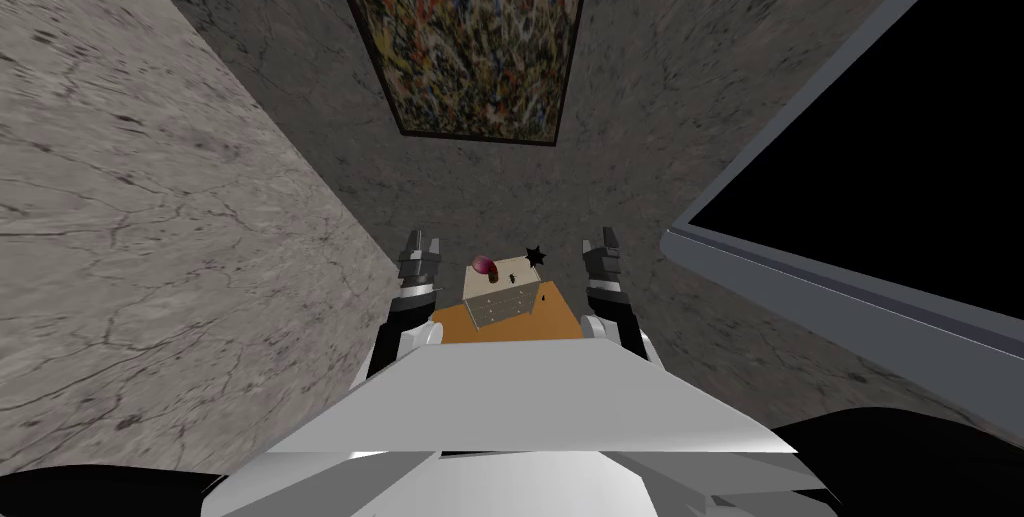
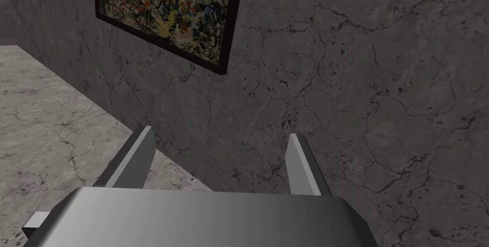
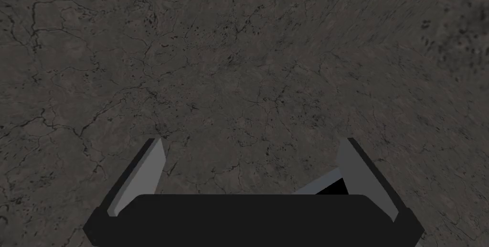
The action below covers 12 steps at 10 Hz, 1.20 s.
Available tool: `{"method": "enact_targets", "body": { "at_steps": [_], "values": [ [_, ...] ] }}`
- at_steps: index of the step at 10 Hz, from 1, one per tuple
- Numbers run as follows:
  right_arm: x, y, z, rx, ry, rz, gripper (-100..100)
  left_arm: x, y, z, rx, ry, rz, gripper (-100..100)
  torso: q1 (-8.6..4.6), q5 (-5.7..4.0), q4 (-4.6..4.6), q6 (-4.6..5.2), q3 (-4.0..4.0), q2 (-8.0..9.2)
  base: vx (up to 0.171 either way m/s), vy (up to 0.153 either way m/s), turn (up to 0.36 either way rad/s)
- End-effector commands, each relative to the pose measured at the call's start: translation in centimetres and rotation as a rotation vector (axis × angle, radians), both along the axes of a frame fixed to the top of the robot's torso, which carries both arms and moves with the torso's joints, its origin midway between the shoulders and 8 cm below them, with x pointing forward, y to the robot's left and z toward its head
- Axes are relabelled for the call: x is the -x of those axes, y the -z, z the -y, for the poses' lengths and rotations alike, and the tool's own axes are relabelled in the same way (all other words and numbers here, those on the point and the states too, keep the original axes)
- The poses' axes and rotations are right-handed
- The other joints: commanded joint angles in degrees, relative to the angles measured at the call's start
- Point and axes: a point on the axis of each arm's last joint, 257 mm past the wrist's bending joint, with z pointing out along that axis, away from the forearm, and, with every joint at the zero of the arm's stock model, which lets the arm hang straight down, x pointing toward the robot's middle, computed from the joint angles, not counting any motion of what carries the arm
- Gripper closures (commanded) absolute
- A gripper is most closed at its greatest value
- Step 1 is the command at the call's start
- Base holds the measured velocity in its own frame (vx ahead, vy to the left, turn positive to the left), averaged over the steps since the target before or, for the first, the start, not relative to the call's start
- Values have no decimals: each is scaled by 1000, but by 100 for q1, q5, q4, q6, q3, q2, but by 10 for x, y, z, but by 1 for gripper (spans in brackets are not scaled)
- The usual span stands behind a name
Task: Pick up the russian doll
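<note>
The russian doll (image 1: 485, 267), a small rounded dark-red and pink thing, lies on top of a pale little chest of drawers (image 1: 503, 299) straight ahead in the head view. My left gripper (image 1: 421, 245) is raised to the left of the chest, open and empty, its fingers (image 2: 138, 155) set wide apart. My right gripper (image 1: 603, 239) is raised to the right of the chest, also open with nothing between its fingers (image 3: 148, 170). Both grippers stand apart from the doll, one on each side.
A small black spiky object (image 1: 534, 256) rests at the chest's far right corner. The chest stands on an orange surface (image 1: 556, 321). A large painting (image 1: 465, 31) hangs on the wall behind. A grey-framed black area (image 1: 880, 171) lies to the right.
</note>
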Motion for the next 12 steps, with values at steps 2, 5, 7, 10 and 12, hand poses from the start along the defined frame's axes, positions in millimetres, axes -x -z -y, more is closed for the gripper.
{"method": "enact_targets", "body": {
  "at_steps": [2, 5, 7, 10, 12],
  "values": [
    [0, 0, 0, 0, 0, 0, 0, -16, 22, -4, -36, 11, -82, -100, -20, -3, 1, 1, 3, 6, -22, -92, -11],
    [0, 0, 0, 0, 0, 0, 0, -35, 50, -15, -59, 7, -184, -100, -52, -12, 1, 1, 3, 5, -10, -139, -11],
    [0, 0, 0, 0, 0, 0, 0, -43, 62, -21, -65, 3, -225, -100, -53, -12, 0, 1, 1, 3, -15, -114, -9],
    [0, 0, 0, 0, 0, 0, 0, -57, 87, -34, -72, -10, -315, -100, -24, -6, 1, 0, 2, 3, -10, -72, -15],
    [0, 0, 0, 0, 0, 0, 0, -64, 102, -42, -74, -19, -366, -100, -41, -9, 1, 1, 3, 6, -19, -108, -16]
  ]
}}
